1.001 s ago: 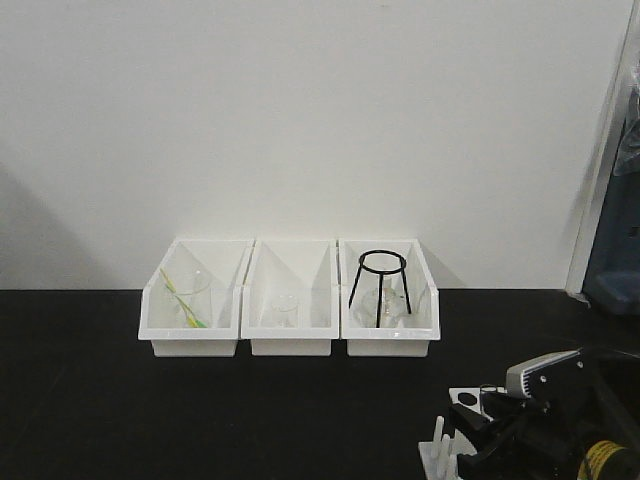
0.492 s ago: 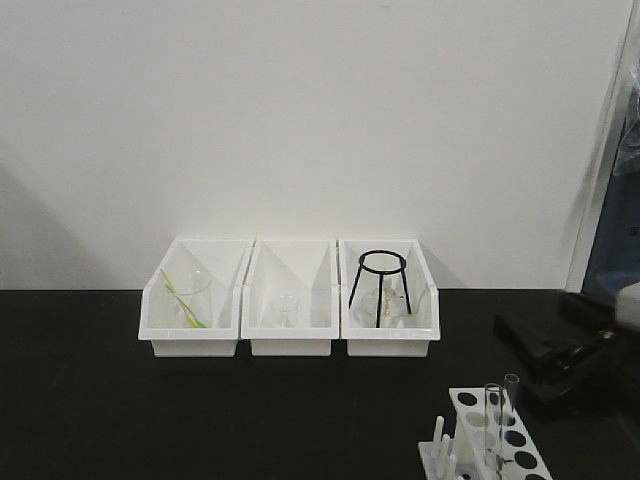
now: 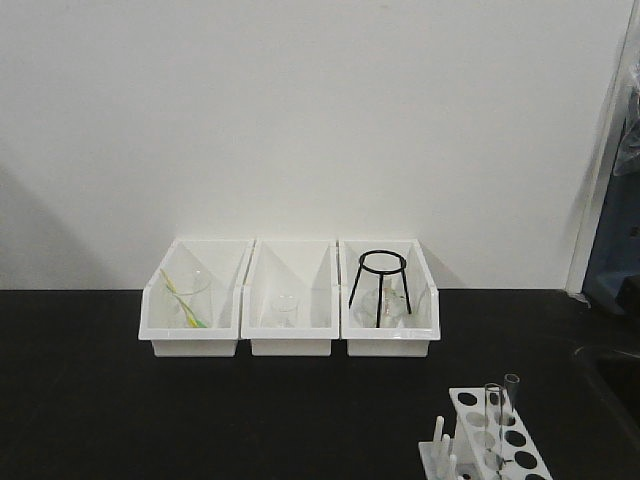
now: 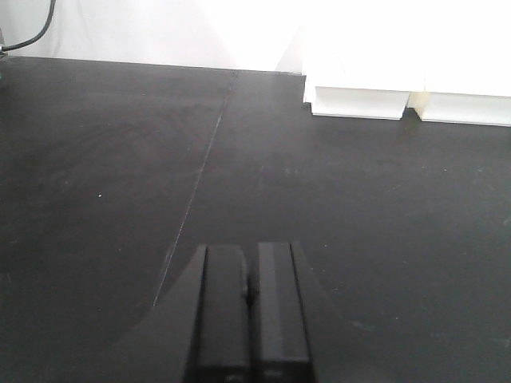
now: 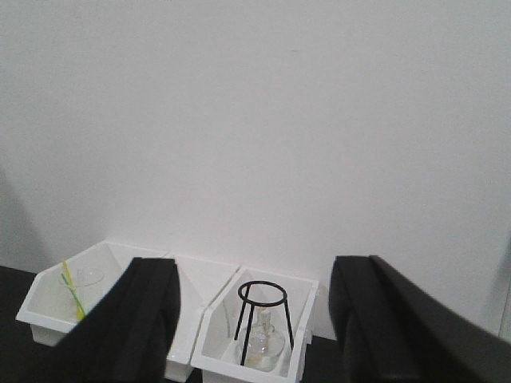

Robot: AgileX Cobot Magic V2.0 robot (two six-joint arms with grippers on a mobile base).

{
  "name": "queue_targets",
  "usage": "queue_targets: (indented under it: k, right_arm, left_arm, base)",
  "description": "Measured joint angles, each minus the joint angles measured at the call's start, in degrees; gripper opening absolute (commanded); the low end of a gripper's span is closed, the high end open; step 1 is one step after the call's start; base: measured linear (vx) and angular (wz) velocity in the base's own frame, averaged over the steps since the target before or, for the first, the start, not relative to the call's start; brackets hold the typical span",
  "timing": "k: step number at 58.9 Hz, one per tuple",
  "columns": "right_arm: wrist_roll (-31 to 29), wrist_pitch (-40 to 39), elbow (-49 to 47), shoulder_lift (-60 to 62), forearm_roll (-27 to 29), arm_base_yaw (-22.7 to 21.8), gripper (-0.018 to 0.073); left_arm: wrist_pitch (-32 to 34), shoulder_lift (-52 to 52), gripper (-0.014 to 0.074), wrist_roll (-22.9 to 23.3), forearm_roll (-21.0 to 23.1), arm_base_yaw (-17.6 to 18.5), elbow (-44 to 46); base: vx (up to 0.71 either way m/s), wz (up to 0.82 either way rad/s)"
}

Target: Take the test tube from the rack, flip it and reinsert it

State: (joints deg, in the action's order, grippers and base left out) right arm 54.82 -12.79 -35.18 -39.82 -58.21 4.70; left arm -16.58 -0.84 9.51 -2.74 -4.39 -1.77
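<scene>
While the rack (image 3: 493,438) sat at the table's (image 3: 250,420) front right corner, 2 tubes stood upright in it, the test tube (image 3: 492,412) beside its twin. Left gripper (image 4: 249,297) was clenched empty above the table; right gripper (image 5: 251,319) gaped wide, holding nothing.

From the front view I see three bins side by side at the back of the table (image 3: 100,400), against the wall (image 3: 300,120). The left bin (image 3: 193,305) holds a beaker (image 3: 190,292), the middle bin (image 3: 291,305) a smaller glass (image 3: 286,310), and the right bin (image 3: 390,305) a tripod stand (image 3: 380,285) over what may be a flask. The rack (image 3: 492,440) sits nearer me, at the right, before the right bin, with two test tubes (image 3: 493,415) standing upright in it.
</scene>
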Motion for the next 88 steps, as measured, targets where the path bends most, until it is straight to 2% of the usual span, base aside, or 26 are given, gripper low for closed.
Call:
queue_targets:
  k: [17,28,31,36,39,42,49,52,56,60,64,67,77,88]
  right_arm:
    - [0.04,0.13,0.00,0.59,-0.18,0.00,0.0452]
    - [-0.91,3.74,0.00,0.59,-0.03,0.00,0.0414]
    - [-1.19,5.64,0.00,0.59,1.16,0.00,0.0388]
    - [-3.83,10.33,0.00,1.13,8.28,0.00,0.0324]
    - [-7.85,14.07,0.00,1.90,15.34,0.00,0.0261]
    - [-14.10,18.03,0.00,2.89,24.76,0.00,0.0193]
    - [-35.77,26.79,0.00,6.63,43.12,0.00,0.0009]
    - [-45.19,30.17,0.00,8.76,48.48,0.00,-0.0015]
    - [-56.04,34.51,0.00,12.16,52.69,0.00,-0.0014]
    - [-61.10,36.98,0.46,15.33,54.42,0.00,-0.0013]
    - [-61.80,37.33,2.28,18.70,54.44,0.00,-0.0013]
    - [-60.00,36.43,4.89,21.49,54.33,0.00,-0.0013]
    - [-48.56,30.67,19.16,32.88,53.28,0.00,-0.0012]
    - [-46.24,27.83,32.96,40.29,52.66,0.00,-0.0012]
  left_arm:
    - [0.00,0.00,-0.0006,0.00,0.00,0.00,0.00]
    - [0.00,0.00,-0.0006,0.00,0.00,0.00,0.00]
    - [0.00,0.00,-0.0006,0.00,0.00,0.00,0.00]
    - [0.00,0.00,-0.0006,0.00,0.00,0.00,0.00]
    - [0.00,0.00,-0.0006,0.00,0.00,0.00,0.00]
    - [0.00,0.00,-0.0006,0.00,0.00,0.00,0.00]
    - [0.00,0.00,-0.0006,0.00,0.00,0.00,0.00]
    - [0.00,0.00,-0.0006,0.00,0.00,0.00,0.00]
    - [0.00,0.00,-0.0006,0.00,0.00,0.00,0.00]
    - [0.00,0.00,-0.0006,0.00,0.00,0.00,0.00]
    - [0.00,0.00,-0.0006,0.00,0.00,0.00,0.00]
    - [0.00,0.00,-0.0006,0.00,0.00,0.00,0.00]
    - [0.00,0.00,-0.0006,0.00,0.00,0.00,0.00]
    - [0.14,0.00,-0.0006,0.00,0.00,0.00,0.00]
  base:
    - [0.00,0.00]
    - [0.00,0.00]
    - [0.00,0.00]
    - [0.00,0.00]
    - [0.00,0.00]
    - [0.00,0.00]
    - [0.00,0.00]
    - [0.00,0.00]
    - [0.00,0.00]
    - [0.00,0.00]
    - [0.00,0.00]
    - [0.00,0.00]
    - [0.00,0.00]
    - [0.00,0.00]
